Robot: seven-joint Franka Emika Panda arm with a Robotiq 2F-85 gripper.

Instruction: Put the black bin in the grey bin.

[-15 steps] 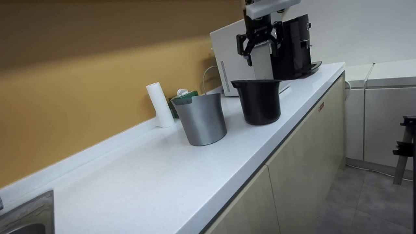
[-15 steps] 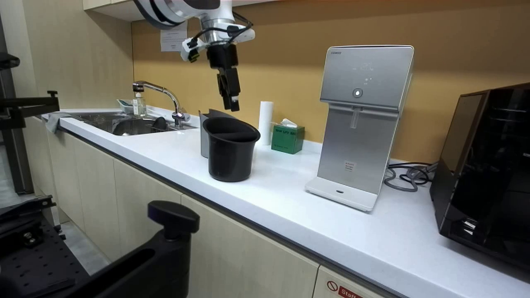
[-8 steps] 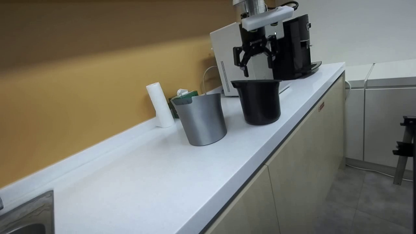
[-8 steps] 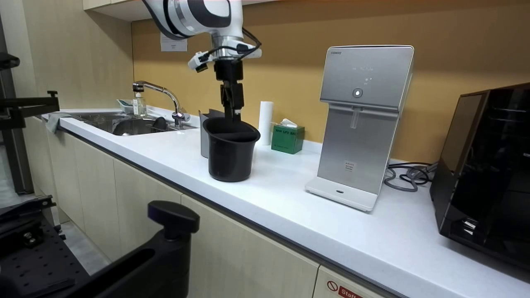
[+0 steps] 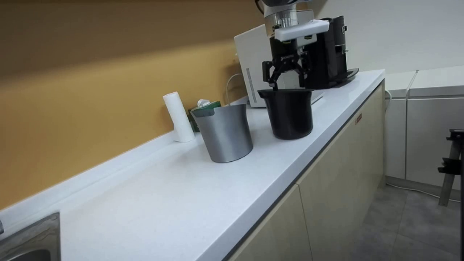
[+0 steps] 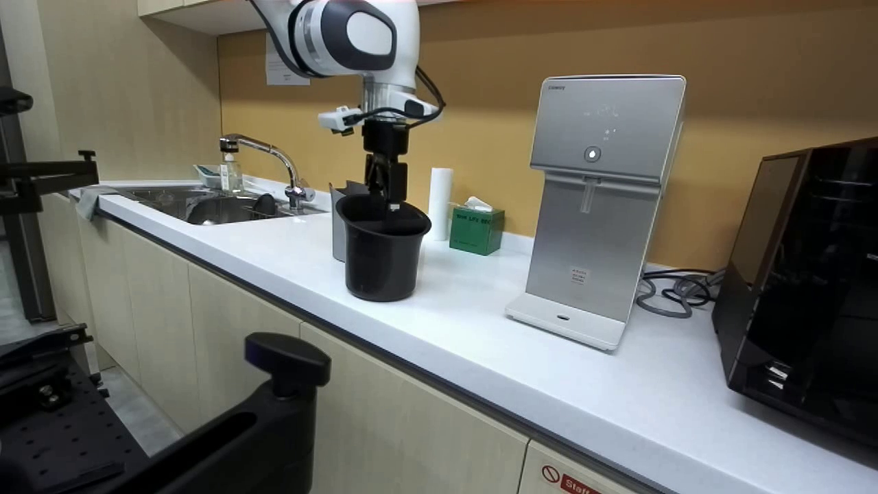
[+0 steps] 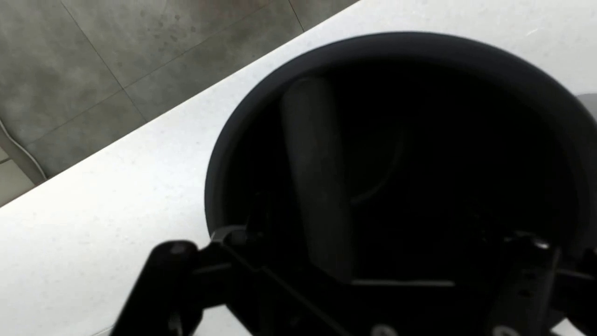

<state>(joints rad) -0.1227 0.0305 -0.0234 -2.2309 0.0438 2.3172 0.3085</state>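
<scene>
Gripper (image 5: 288, 86) points straight down over the black bin (image 5: 290, 116), fingers spread well apart, tips about level with the rim; whether any finger touches the bin, can't tell. Black bin upright on the white counter (image 5: 145, 203), near the front edge, standing outside the grey bin (image 5: 226, 136). Grey bin also upright, just beside it, strip of counter showing between the two; in an exterior view it's mostly hidden behind the black one. Wrist view: black mouth fills much of it, fingers at the bottom, dim strip (image 7: 315, 163) inside the bin, rest too dark to read; grey floor tiles (image 7: 93, 70) past the counter edge. By the wall: white cylinder (image 6: 440, 204), green tissue box (image 6: 476, 232); silvery dispenser (image 6: 597, 233) and black coffee machine (image 6: 809, 295) farther along.
</scene>
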